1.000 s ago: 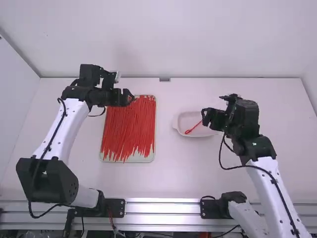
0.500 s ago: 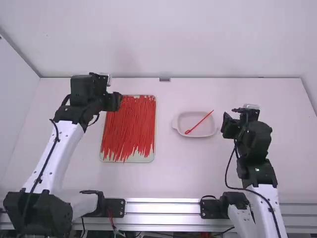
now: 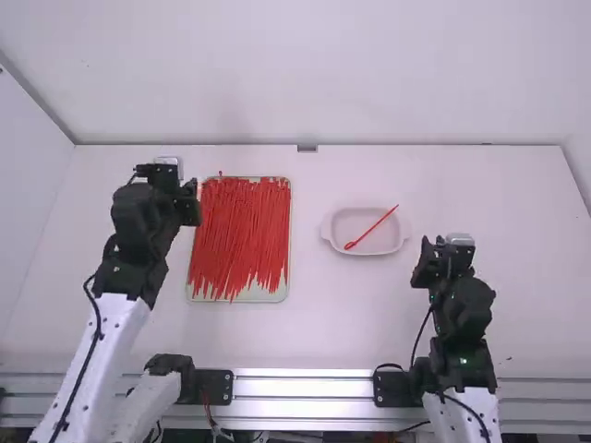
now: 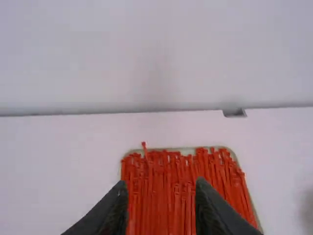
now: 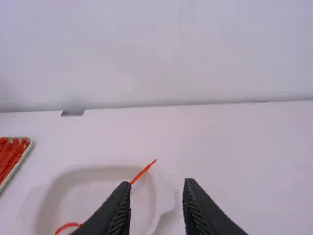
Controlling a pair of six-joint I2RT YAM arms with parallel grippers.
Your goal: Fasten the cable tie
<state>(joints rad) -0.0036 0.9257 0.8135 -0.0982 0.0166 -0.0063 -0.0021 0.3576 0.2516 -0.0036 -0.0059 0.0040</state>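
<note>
Many loose red cable ties (image 3: 242, 235) (image 4: 183, 188) lie in a flat tray (image 3: 284, 277) (image 4: 178, 148) left of the middle. One red cable tie (image 3: 372, 227) (image 5: 144, 171) with a small loop at one end rests in a white dish (image 3: 332, 224) (image 5: 93, 188), its tail sticking out over the far rim. My left gripper (image 3: 188, 210) (image 4: 159, 215) hangs open and empty, pulled back beside the tray's left far corner. My right gripper (image 3: 421, 263) (image 5: 156, 208) is open and empty, on the near right side of the dish and apart from it.
The white table (image 3: 369, 295) is bounded by a back wall with a small grey bracket (image 3: 307, 146) (image 4: 234, 113) (image 5: 72, 112) at its foot. A side wall stands at the left. Bare table surface lies around the tray and the dish.
Both arms have drawn back toward their bases. The right gripper left the dish, where the tie now lies by itself. The left gripper withdrew from the tray's far end.
</note>
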